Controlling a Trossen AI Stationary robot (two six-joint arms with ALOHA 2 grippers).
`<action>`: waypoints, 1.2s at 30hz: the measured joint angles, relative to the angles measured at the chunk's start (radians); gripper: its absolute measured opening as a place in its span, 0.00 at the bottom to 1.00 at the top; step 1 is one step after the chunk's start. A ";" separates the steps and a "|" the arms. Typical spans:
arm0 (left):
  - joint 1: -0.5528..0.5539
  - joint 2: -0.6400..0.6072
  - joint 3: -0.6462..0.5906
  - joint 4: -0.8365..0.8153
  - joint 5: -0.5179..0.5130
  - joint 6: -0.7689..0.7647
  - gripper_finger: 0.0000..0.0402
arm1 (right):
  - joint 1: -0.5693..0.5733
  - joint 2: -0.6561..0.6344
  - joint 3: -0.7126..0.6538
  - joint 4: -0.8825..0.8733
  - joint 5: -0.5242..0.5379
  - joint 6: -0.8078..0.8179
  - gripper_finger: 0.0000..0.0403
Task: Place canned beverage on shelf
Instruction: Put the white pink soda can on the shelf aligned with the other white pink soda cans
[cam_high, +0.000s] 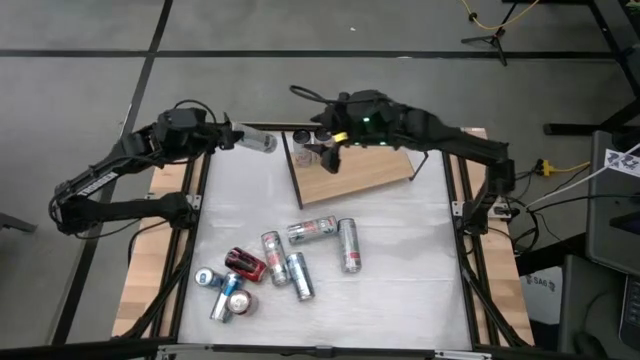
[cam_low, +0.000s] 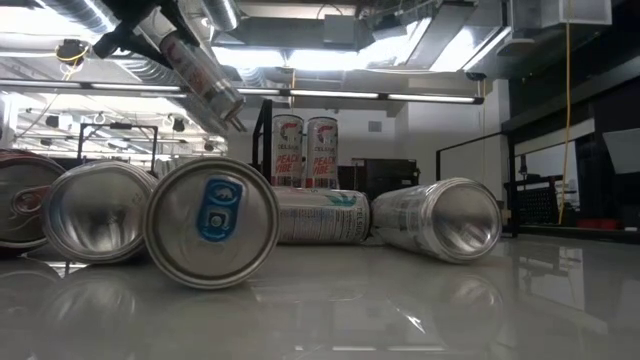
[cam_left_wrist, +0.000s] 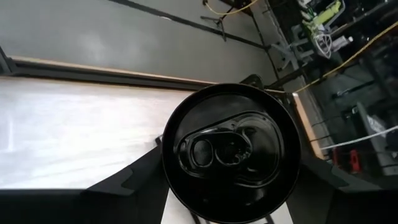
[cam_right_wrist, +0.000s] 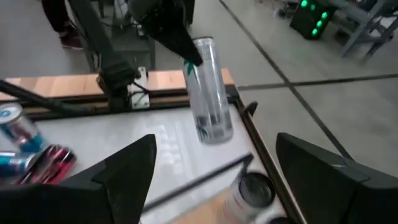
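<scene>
My left gripper (cam_high: 236, 136) is shut on a slim silver can (cam_high: 259, 140) in the air over the table's far left part; the can also shows in the right wrist view (cam_right_wrist: 208, 93) and the low view (cam_low: 200, 68). The shelf (cam_high: 370, 175), a light-brown board with a black wire frame, lies at the far middle. Two cans (cam_low: 307, 150) stand upright at its left end. My right gripper (cam_high: 328, 155) hangs open and empty over that end, its fingers (cam_right_wrist: 127, 174) spread wide. My left gripper pinches the can between its two fingers at the end with the pull tab (cam_left_wrist: 230, 152), one finger (cam_right_wrist: 177, 34) on each side of the wall. The fingers lie along the can, which sticks out beyond them toward the shelf, tilted downward and lifted clear of the table.
Several loose cans (cam_high: 270, 265) lie on their sides in a heap on the white tabletop (cam_high: 400, 290) toward the near left. The table's near right part is bare. Wooden side rails (cam_high: 150, 270) and black frame bars run along both sides.
</scene>
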 joint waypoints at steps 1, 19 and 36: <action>0.000 0.000 0.000 0.000 0.000 -0.009 0.59 | 0.000 0.020 0.000 0.034 0.007 -0.010 0.81; 0.000 0.000 0.000 0.005 0.005 -0.256 0.59 | 0.119 0.321 -0.001 0.552 0.318 -0.272 0.81; 0.000 0.003 0.000 0.025 0.061 -0.481 0.59 | 0.162 0.454 -0.001 0.749 0.505 -0.523 0.81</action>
